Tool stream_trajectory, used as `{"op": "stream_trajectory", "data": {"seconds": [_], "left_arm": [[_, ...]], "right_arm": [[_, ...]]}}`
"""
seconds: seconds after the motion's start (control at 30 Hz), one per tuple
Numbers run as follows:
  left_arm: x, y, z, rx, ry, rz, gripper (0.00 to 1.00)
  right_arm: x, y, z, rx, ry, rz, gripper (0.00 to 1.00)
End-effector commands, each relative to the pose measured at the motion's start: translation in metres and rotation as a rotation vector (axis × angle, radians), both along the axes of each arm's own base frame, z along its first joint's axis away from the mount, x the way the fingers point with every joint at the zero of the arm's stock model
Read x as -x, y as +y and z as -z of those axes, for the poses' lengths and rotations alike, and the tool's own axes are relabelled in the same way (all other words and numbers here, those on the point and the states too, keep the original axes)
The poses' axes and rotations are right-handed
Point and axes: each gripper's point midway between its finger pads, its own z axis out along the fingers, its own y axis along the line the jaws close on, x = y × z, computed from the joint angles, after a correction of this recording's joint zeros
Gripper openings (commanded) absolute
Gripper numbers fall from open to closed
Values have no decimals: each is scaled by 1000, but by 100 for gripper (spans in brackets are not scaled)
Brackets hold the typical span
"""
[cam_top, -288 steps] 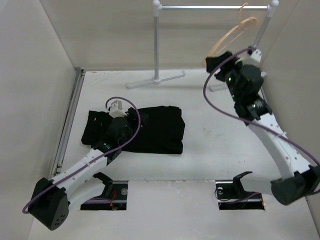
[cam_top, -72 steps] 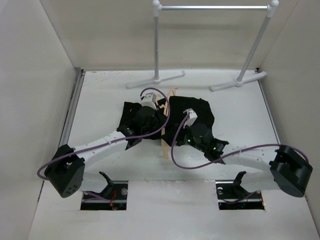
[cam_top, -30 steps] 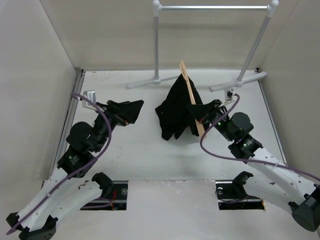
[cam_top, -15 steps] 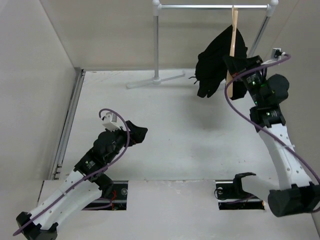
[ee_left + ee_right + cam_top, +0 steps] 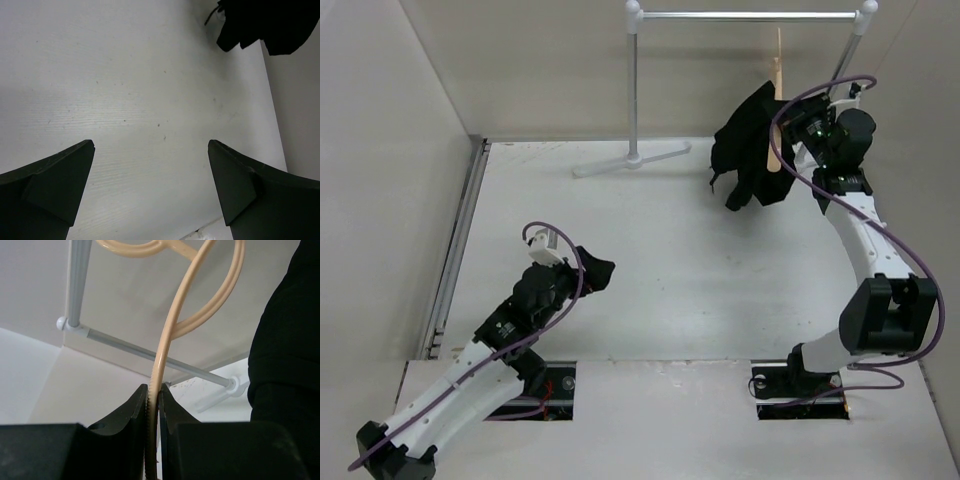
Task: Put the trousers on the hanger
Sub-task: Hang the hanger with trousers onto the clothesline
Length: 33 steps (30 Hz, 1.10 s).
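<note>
The black trousers (image 5: 748, 150) hang draped over the tan wooden hanger (image 5: 775, 110), up in the air just under the right part of the rail. My right gripper (image 5: 788, 150) is shut on the end of the hanger's shoulder bar; in the right wrist view the bar (image 5: 170, 340) runs up between the closed fingers (image 5: 154, 392), with the trousers (image 5: 285, 365) dark at the right. Whether the hook rests on the rail I cannot tell. My left gripper (image 5: 595, 268) hovers low over the table at front left, open and with nothing in it (image 5: 151, 150). The trousers (image 5: 270, 25) show far off.
The grey metal rail (image 5: 750, 15) with white joints stands at the back, its two feet (image 5: 630, 160) on the table. In the right wrist view the rail (image 5: 150, 356) passes behind the hanger. White walls close in the left, back and right sides.
My right arm has carried the hanger and trousers up from mid-table to the rail, and in the last half second shifted them slightly lower and left. The left arm stays pulled back, open.
</note>
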Motion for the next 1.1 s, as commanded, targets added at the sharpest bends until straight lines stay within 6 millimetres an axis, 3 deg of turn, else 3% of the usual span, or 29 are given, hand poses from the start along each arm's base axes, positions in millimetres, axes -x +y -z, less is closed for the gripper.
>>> {"op": "stream_trajectory", "data": {"seconds": [0.0,0.23,0.37,0.47,0.57,0.77,0.93,1.07], "left_arm": [[-5,-1,-5,16,-26,-7,100],[-7,-2,9,2,-5,-12,100],[-8,-7,9,-4,2,-3,100],[-10,-8,5,3,-8,-3,100],[-10,-9,6,6,-7,-2,100],[-8,-6,4,9,-5,-8,100],[-8,-3,4,6,-2,-18,100],[-9,-1,5,2,-3,-31,100]], "right_arm": [[34,2,-120,-10,-391,-51,5],[69,9,-101,-8,-407,-85,5],[86,10,-116,3,-458,-91,5],[77,0,-133,2,-470,-88,5],[60,-5,-136,-3,-456,-85,5],[24,-19,-120,-28,-396,-64,5],[6,-34,-118,-51,-390,-38,5],[-2,-45,-99,-72,-359,-12,6]]}}
